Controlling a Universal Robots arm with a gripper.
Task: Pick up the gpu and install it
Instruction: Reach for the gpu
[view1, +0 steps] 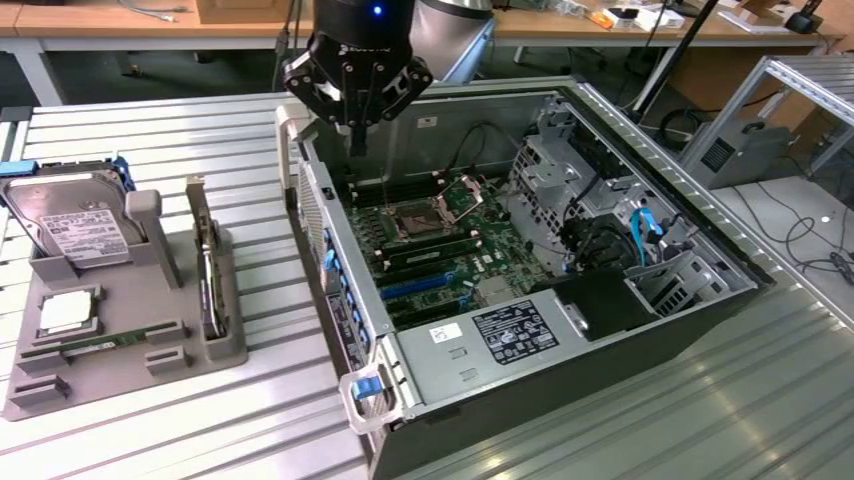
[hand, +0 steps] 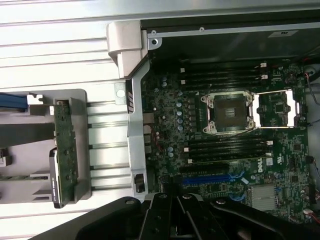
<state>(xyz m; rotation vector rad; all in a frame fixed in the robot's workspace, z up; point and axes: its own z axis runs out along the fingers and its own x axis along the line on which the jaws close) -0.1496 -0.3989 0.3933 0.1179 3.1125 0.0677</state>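
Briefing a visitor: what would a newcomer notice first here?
The open computer case sits mid-scene in the exterior view, its bare CPU socket exposed. The gripper hangs over one corner of the case, fingers shut and empty. On the exterior view's left, the gpu stands on edge in a gray holder.

the computer case (view1: 454, 365) lies open on the table (view1: 160, 130). the holder tray (view1: 220, 345) sits on the table too, just beside the case, on the exterior view's left. the gpu (view1: 204, 262) stands on its edge in a slot on the tray, on the side near the case. the hard drive (view1: 67, 225) stands at the far end of the tray, further left. the main board (view1: 461, 255) lies flat inside the case, with the chip socket (view1: 427, 212) in its far part. the gripper (view1: 358, 135) hangs over the case's far corner, apart from the gpu.
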